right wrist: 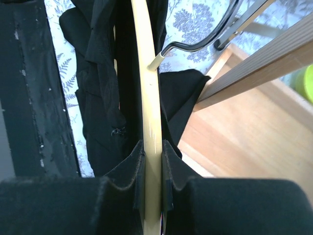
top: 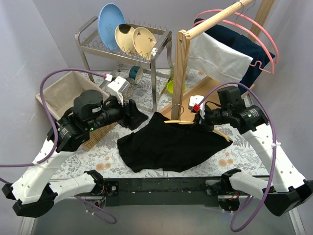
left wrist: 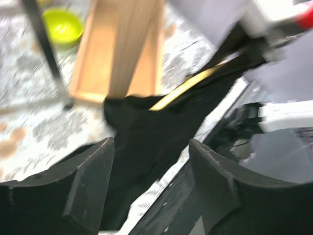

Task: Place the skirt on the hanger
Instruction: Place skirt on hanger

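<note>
Mock household tabletop with dish rack (top: pixel 122 46), clothes rail (top: pixel 215 22).

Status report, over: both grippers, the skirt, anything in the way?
Right gripper shut on hanger. Left gripper open, empty. Skirt partly over hanger, rest on table. Wooden post close beside hanger.

Floral table (top: pixel 107 152): skirt (top: pixel 166 143), basket (top: pixel 57 98), dish rack (top: pixel 117 54), wooden stand (top: pixel 183 73), green bowl (top: pixel 172 87).
</note>
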